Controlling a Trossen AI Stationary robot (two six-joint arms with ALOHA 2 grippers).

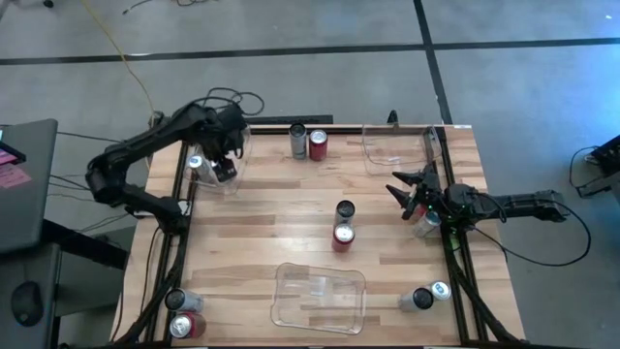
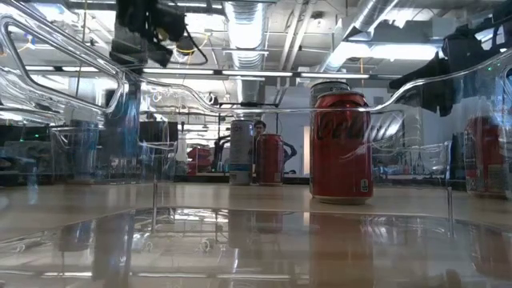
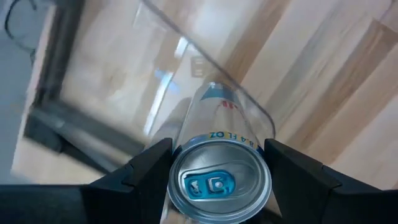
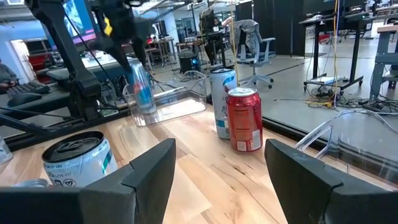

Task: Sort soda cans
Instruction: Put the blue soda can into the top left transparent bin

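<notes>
My left gripper (image 1: 225,167) is shut on a silver-blue soda can (image 3: 214,155) and holds it over the clear bin (image 1: 237,145) at the table's far left. A second silver can top (image 1: 197,163) shows in that bin beside the gripper. My right gripper (image 1: 407,191) waits open and level at the table's right edge, with a silver-blue can (image 4: 78,158) standing just beside it. More soda cans stand upright in pairs: a silver one and a red one (image 1: 318,145) at the far middle, and a dark one (image 1: 345,209) with a red one (image 1: 343,236) at the centre. My left gripper pinches the silver-blue can between its two fingers, on opposite sides of the wall just under the top rim (image 3: 176,163). The fingers come from above and point down. The can hangs upright below them, its lower part at the bin's curved rim (image 3: 245,102).
A clear bin (image 1: 291,310) lies at the near middle and another (image 1: 373,155) at the far right. Two cans (image 1: 184,315) stand at the near left corner and two (image 1: 431,294) at the near right. Bare wood lies between the centre cans and the left bin.
</notes>
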